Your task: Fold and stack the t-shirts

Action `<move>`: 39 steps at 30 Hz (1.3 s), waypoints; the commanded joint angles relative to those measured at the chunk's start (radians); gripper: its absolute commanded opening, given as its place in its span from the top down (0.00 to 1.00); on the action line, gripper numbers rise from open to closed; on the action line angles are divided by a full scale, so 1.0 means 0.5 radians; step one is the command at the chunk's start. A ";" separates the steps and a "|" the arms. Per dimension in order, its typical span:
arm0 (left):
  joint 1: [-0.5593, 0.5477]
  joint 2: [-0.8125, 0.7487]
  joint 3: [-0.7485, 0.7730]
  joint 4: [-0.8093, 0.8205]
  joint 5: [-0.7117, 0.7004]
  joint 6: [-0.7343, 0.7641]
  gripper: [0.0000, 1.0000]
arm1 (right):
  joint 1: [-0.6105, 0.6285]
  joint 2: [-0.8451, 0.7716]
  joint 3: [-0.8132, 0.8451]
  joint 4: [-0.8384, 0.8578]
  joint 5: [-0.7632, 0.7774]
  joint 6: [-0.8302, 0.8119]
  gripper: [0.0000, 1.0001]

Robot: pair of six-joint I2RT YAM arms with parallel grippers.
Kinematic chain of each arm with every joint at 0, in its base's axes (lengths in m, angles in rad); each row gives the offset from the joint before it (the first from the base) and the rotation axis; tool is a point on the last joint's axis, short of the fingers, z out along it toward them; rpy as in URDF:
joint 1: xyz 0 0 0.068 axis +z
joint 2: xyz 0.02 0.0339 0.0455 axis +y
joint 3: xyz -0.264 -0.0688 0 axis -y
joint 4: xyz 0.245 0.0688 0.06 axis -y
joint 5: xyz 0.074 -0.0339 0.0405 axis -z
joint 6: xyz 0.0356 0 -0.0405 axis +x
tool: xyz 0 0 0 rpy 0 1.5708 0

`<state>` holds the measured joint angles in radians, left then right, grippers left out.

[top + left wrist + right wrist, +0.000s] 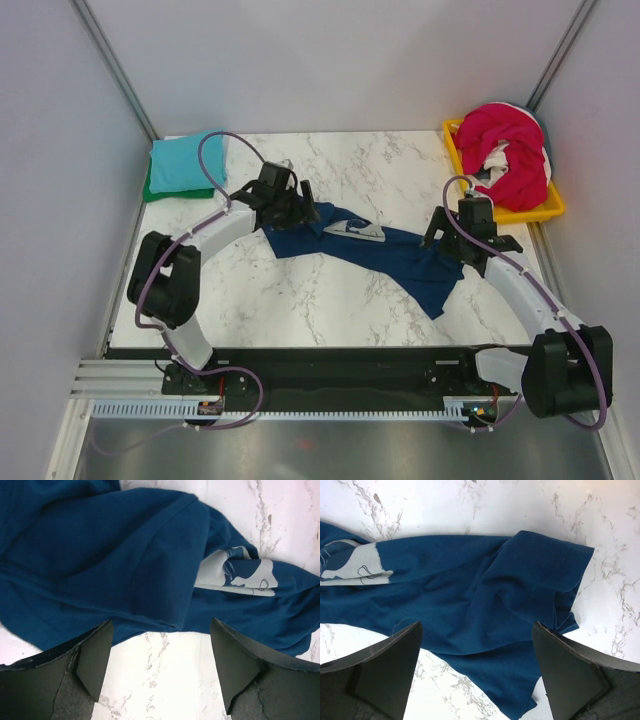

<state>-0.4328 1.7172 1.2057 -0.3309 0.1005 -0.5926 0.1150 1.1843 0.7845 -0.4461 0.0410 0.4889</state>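
Now I flatten the navy tee (375,248).
Left gripper (160,660) and right gripper (477,665) hang released over it; next, pinch corners.

Robot test cell in a lab

Plain pale panels (330,60) on bare metal struts (118,70) boxed in a marble-patterned table (330,295). Two robot arms (215,232) were bolted to a black base plate (340,365) at its near edge, with purple cables (226,134) looping loose, and a camera looked down from overhead.
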 commanded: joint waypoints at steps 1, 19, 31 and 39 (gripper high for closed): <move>-0.064 0.081 0.156 0.107 -0.118 -0.045 0.15 | 0.000 0.024 -0.035 0.107 -0.011 -0.045 0.02; -0.230 0.391 0.387 0.149 -0.174 -0.140 0.73 | 0.000 0.107 -0.084 0.159 0.047 -0.039 0.02; -0.138 -0.216 0.561 -0.071 -0.370 0.053 0.98 | -0.018 -0.061 -0.351 0.098 0.393 0.310 0.05; -0.043 -0.225 0.415 -0.096 -0.250 0.075 0.98 | -0.172 -0.138 -0.547 0.196 0.369 0.427 0.24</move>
<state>-0.4610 1.5776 1.4551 -0.3573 -0.0422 -0.5892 0.0425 1.1248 0.5175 -0.3958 0.1940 0.6647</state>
